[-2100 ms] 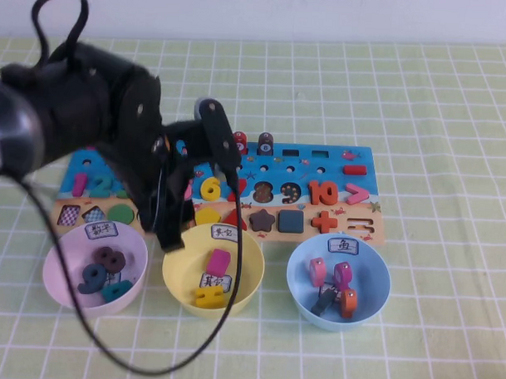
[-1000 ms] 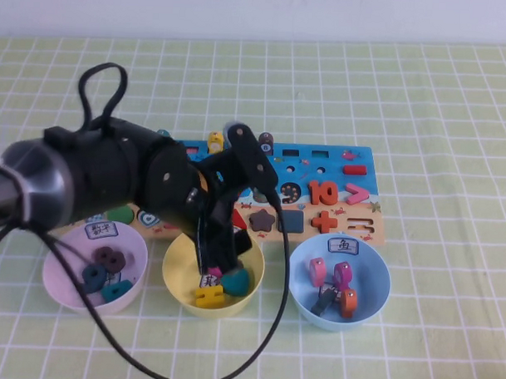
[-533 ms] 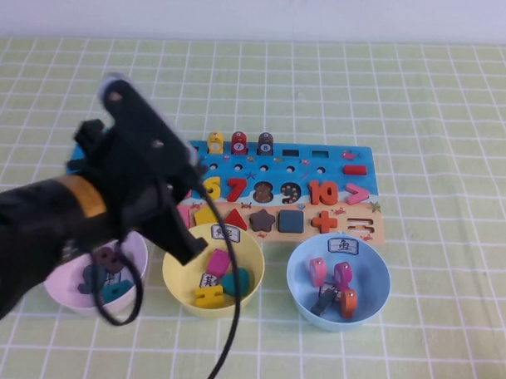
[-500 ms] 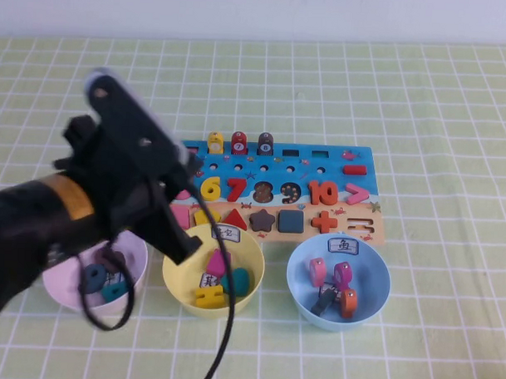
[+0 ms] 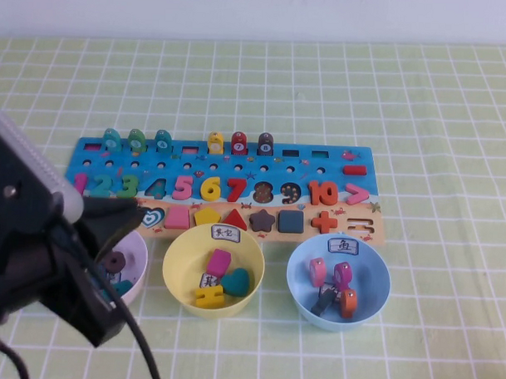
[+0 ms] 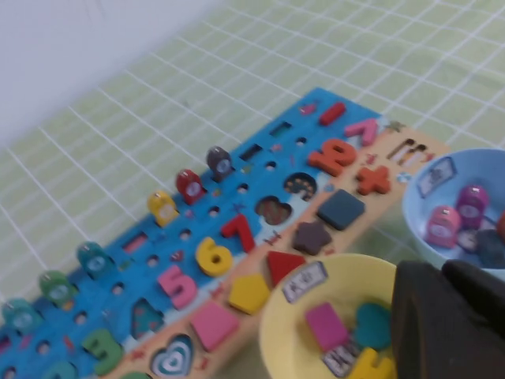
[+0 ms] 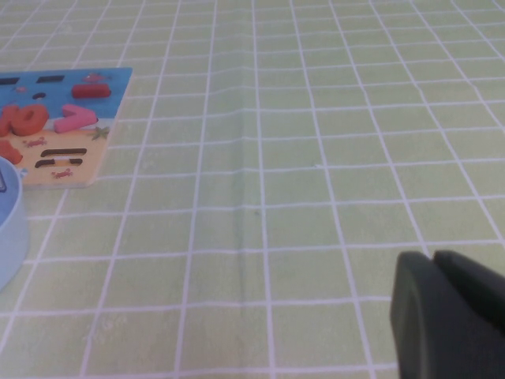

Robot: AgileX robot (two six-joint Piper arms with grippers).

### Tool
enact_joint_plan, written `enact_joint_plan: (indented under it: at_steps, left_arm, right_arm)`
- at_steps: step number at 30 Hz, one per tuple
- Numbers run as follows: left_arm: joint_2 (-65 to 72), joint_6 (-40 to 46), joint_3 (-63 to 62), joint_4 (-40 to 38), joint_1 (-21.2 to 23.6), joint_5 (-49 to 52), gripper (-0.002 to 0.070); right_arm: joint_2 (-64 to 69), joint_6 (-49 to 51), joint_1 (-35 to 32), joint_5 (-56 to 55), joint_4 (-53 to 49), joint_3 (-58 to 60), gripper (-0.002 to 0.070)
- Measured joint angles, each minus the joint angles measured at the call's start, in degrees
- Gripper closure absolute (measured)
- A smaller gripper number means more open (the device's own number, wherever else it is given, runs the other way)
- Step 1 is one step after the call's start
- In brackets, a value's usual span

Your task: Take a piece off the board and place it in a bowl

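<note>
The dark-teal heart piece (image 5: 236, 280) lies loose in the pale-yellow bowl (image 5: 174, 255), next to a pink block and a yellow piece. It also shows in the left wrist view (image 6: 371, 325), inside the same bowl (image 6: 278, 328). The board (image 5: 308, 161) lies behind the bowls, and its heart slot (image 5: 152, 218) is empty. My left gripper (image 5: 117, 213) is shut and empty. It is raised at the near left, over the lilac bowl, left of the yellow bowl. My right gripper (image 7: 432, 257) is shut and empty over bare cloth to the right of the board. It is out of the high view.
A lilac-pink bowl (image 5: 140, 250) with number pieces is partly hidden by my left arm. A light-blue bowl (image 5: 297, 266) holds several small pieces at the front right. Numbers and shape pieces fill much of the rest of the board. Green checked cloth covers the table.
My left arm has pulled back from over the yellow bowl toward the near left. The teal heart stays in the bowl, free of the gripper.
</note>
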Motion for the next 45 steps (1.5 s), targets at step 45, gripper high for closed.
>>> enact_joint_plan:
  at_steps: [45]
  left_arm:
    - [-34.88, -22.19, 37.83, 10.09, 23.74, -24.77, 0.0673]
  right_arm:
    - [0.00, 0.00, 0.00, 0.00, 0.00, 0.00, 0.0694]
